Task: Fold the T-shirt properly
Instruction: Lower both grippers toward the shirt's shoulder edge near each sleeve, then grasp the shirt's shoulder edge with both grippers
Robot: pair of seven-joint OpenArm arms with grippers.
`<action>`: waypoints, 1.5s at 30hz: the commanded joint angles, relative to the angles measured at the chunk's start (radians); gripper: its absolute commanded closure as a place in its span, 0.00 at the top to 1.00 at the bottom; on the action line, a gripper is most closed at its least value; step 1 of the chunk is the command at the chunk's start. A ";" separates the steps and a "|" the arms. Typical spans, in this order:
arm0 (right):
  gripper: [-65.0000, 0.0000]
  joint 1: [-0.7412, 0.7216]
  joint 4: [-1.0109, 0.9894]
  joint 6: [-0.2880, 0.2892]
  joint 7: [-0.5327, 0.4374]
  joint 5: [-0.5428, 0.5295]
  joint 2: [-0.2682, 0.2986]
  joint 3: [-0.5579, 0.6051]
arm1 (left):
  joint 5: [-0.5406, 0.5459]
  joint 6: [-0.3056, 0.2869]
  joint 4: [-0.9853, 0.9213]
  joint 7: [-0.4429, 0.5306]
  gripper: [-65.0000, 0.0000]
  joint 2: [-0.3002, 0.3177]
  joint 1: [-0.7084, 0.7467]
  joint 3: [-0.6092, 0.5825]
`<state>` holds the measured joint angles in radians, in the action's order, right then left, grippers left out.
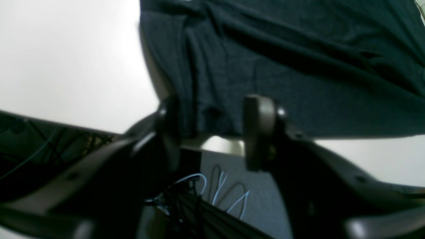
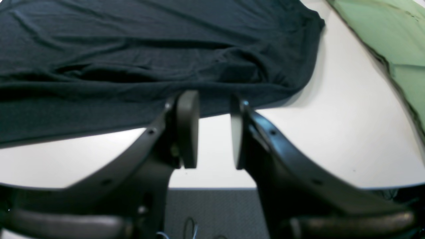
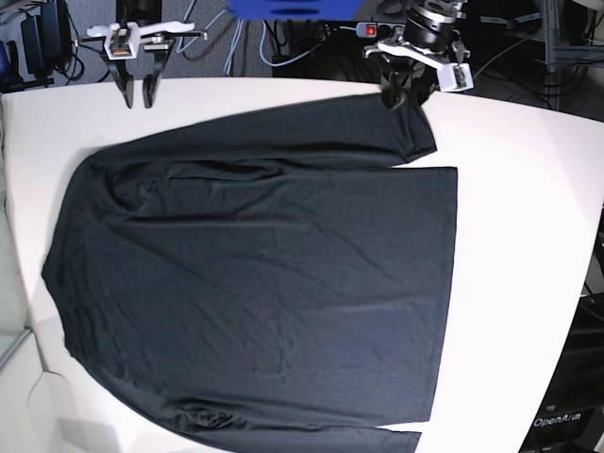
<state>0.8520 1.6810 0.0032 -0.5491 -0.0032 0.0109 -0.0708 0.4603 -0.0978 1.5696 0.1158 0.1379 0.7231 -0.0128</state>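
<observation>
The black T-shirt [image 3: 264, 283] lies spread flat on the white table [image 3: 528, 236], one long sleeve folded across its far side. My left gripper [image 3: 401, 94] is at the cuff end of that sleeve. In the left wrist view its fingers stand apart as the left gripper [image 1: 212, 113] straddles the T-shirt's [image 1: 298, 83] edge, with fabric between the pads. My right gripper [image 3: 137, 94] hangs over bare table at the far left, off the cloth. In its wrist view the right gripper [image 2: 212, 99] is open and empty, just short of the T-shirt's [image 2: 132, 49] edge.
The table's far edge runs right behind both grippers, with cables [image 1: 215, 189] and grey floor below it. A pale green surface [image 2: 398, 33] borders the table past the shirt's corner. Dark equipment stands behind the table.
</observation>
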 commanded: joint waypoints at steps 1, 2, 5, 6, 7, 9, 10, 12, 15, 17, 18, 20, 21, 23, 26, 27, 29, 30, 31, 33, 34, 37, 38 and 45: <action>0.28 0.014 0.011 0.002 -0.030 0.002 0.001 -0.002 | 0.002 0.010 -0.001 -0.051 0.34 0.001 0.022 -0.002; 0.28 0.014 0.011 0.002 -0.030 0.002 0.001 -0.002 | 0.002 0.011 -0.001 -0.049 0.29 0.001 0.022 -0.002; 0.28 0.014 0.011 0.002 -0.030 0.002 0.001 -0.002 | 0.002 0.014 -0.001 -0.047 0.17 0.001 0.020 0.000; 0.28 0.013 0.011 0.002 -0.030 0.002 0.001 -0.002 | 0.002 0.014 -0.001 -0.047 0.14 0.001 0.019 0.000; 0.28 0.013 0.011 0.002 -0.030 0.002 0.001 -0.002 | 0.002 0.014 -0.001 -0.047 0.12 0.001 0.017 0.000; 0.28 0.013 0.011 0.002 -0.030 0.002 0.001 -0.002 | 0.002 0.014 -0.001 -0.047 0.09 -0.001 0.017 0.000; 0.28 0.011 0.011 0.002 -0.030 0.002 0.001 -0.002 | 0.002 0.014 -0.001 -0.046 0.07 -0.001 0.017 0.000; 0.28 0.011 0.008 0.002 -0.030 0.002 0.001 -0.002 | 0.002 0.014 0.004 -0.046 0.02 -0.002 0.017 0.001; 0.28 0.010 -0.008 0.002 -0.030 0.002 0.001 -0.002 | 0.002 0.014 0.013 -0.044 0.00 -0.007 0.020 0.024; 0.28 0.010 -0.011 0.002 -0.030 0.002 0.001 -0.002 | 0.004 0.014 0.015 -0.044 0.00 -0.008 0.019 0.043; 0.28 0.010 -0.011 0.002 -0.030 0.002 0.001 -0.002 | 0.004 0.014 0.019 -0.044 0.00 -0.008 0.016 0.047; 0.27 0.010 -0.009 0.002 -0.030 0.002 0.001 -0.002 | 0.004 0.014 0.042 -0.044 0.00 -0.008 0.017 0.047; 0.27 0.008 -0.006 0.002 -0.030 0.002 0.002 -0.002 | 0.004 0.014 0.061 -0.044 0.00 -0.007 0.020 0.047; 0.27 0.008 -0.003 0.002 -0.030 0.002 0.002 -0.002 | 0.004 0.014 0.085 -0.044 0.00 -0.004 0.022 0.047; 0.28 -0.014 -0.002 0.002 -0.030 0.002 0.002 -0.005 | 0.004 0.016 0.110 -0.049 0.00 -0.004 0.020 0.049; 0.28 -0.015 -0.002 0.002 -0.030 0.002 0.002 -0.005 | 0.004 0.016 0.110 -0.049 0.00 -0.004 0.019 0.049; 0.28 -0.026 -0.002 0.002 -0.030 0.004 0.004 -0.005 | 0.004 0.016 0.110 -0.051 0.00 -0.004 0.016 0.049; 0.28 -0.029 -0.002 0.002 -0.024 0.004 0.013 -0.007 | 0.004 0.016 0.110 -0.051 0.00 -0.004 0.016 0.049; 0.28 -0.037 0.000 0.002 -0.002 0.004 0.027 -0.007 | 0.004 0.016 0.110 -0.051 0.00 -0.005 0.016 0.049; 0.28 -0.063 0.012 0.002 0.067 0.001 0.036 -0.008 | 0.004 0.016 0.110 -0.051 0.00 -0.002 0.016 0.049; 0.28 -0.078 0.020 0.002 0.110 -0.001 0.037 -0.008 | 0.004 0.016 0.110 -0.051 0.00 -0.002 0.016 0.049; 0.28 -0.122 0.021 0.002 0.192 -0.002 0.039 -0.010 | 0.004 0.016 0.110 -0.051 0.00 -0.001 0.017 0.049; 0.28 -0.135 0.021 0.002 0.211 -0.002 0.039 -0.010 | 0.004 0.016 0.110 -0.051 0.00 -0.001 0.019 0.049; 0.39 -0.227 0.021 0.002 0.363 -0.002 0.033 -0.013 | 0.004 0.016 0.110 -0.051 0.00 -0.001 0.020 0.049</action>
<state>0.6197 1.6852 0.0032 -0.1642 -0.0040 0.0433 -0.0795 0.4614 -0.0746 1.6627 0.0471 0.1352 0.7338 0.0341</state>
